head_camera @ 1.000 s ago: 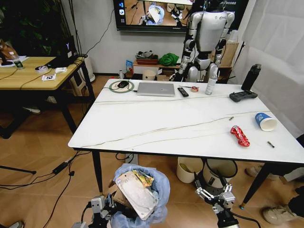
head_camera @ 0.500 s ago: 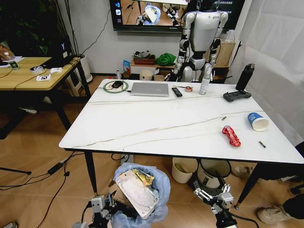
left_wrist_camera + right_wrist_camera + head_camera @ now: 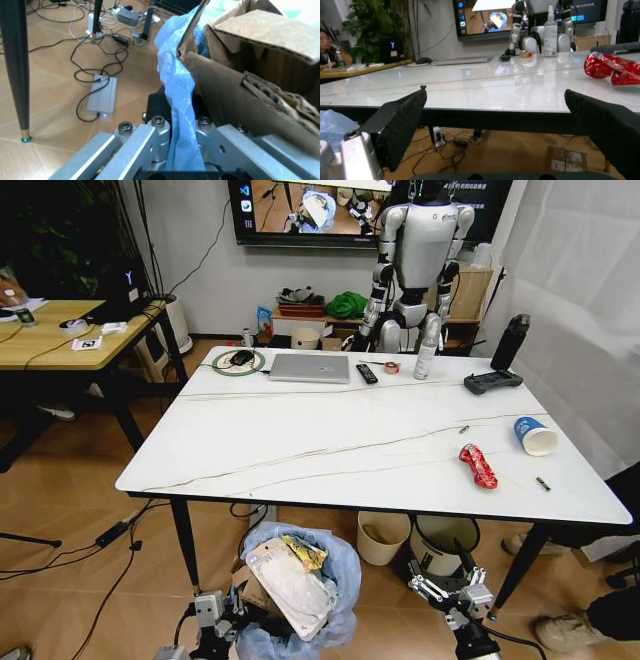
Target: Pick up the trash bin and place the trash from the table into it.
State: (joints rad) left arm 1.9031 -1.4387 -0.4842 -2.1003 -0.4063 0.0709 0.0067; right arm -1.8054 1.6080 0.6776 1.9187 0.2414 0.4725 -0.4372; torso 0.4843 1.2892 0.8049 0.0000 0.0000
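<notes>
Your left tool (image 3: 172, 150) clamps blue bag rim of trash bin (image 3: 300, 580), held low before worktop (image 3: 330, 435). Bin already stuffed: cardboard, clear pack. Right tool (image 3: 447, 592) spread apart, empty. Left for you: red wrapper (image 3: 477, 465), paper cup (image 3: 535, 436).

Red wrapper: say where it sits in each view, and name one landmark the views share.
Head view: the red wrapper lies on the table, near its right end.
Left wrist view: not in it.
Right wrist view: the wrapper lies on the tabletop at the picture's right edge.
Shared landmark: the silver laptop at the table's far edge.
</notes>
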